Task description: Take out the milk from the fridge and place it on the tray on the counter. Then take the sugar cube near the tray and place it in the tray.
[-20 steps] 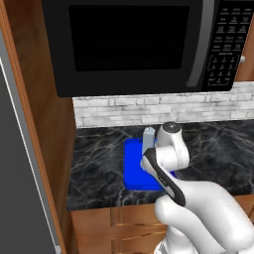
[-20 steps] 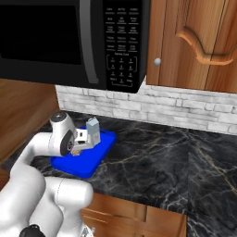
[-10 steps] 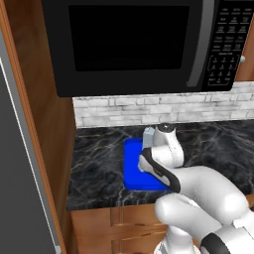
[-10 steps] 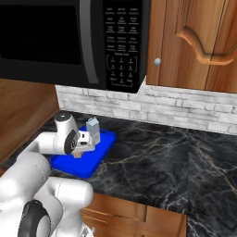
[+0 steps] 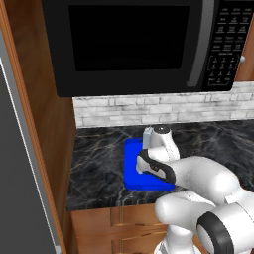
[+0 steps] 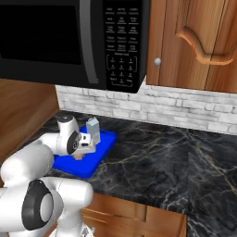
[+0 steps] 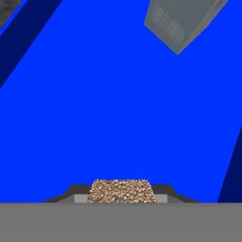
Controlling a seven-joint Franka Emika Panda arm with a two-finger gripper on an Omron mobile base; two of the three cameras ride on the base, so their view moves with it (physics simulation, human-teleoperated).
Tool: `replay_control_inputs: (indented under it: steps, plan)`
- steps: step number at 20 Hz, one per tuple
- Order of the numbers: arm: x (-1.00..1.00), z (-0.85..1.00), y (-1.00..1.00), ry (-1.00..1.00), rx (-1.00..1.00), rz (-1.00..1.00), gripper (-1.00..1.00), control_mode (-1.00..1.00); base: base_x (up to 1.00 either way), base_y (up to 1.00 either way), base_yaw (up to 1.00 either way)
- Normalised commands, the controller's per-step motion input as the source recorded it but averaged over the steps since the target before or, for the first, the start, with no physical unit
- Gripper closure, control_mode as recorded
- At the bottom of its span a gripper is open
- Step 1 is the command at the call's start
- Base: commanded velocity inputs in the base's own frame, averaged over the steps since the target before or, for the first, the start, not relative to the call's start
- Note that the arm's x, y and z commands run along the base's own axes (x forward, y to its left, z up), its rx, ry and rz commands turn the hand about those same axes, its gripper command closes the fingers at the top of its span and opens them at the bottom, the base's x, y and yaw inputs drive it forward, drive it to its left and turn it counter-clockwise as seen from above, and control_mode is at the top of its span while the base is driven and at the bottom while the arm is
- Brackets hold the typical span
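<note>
One speckled brown sugar cube [image 7: 121, 191] pinched in jaws, above blue tray [image 7: 94, 118], grey milk [image 7: 182, 21] upright

The tray [image 5: 133, 171] was a bright, plain blue, darker blue along its rim. The milk [image 6: 93, 128] was a pale blue-grey carton. The sugar cube [image 7: 122, 191], at the bottom of the hand view, was speckled tan and brown. The worktop [image 6: 162, 166] was black with pale, partly golden veins, over brown wooden cabinets [image 5: 116, 228]. The wall behind [image 6: 185, 109] was whitish-grey brick. The microwave [image 5: 134, 42], across the top of the left base view, was black with pale keypad lettering. The arm [image 5: 198, 183] was white with dark joints.
</note>
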Motion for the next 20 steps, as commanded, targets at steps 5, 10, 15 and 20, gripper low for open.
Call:
replay_control_inputs:
  steps: [5, 10, 15, 20]
  plan:
    - [0.07, -0.36, 0.00, 0.00, 0.01, 0.00, 1.00, -1.00, 0.00, 0.00, 0.00]
    - [0.03, -0.38, 0.00, 0.00, 0.02, 0.00, 1.00, -1.00, 0.00, 0.00, 0.00]
    - [0.00, -0.39, 0.00, 0.00, 0.00, 0.00, -1.00, -1.00, 0.00, 0.00, 0.00]
    - [0.00, -0.05, 0.00, 0.00, 0.00, 0.00, -1.00, -1.00, 0.00, 0.00, 0.00]
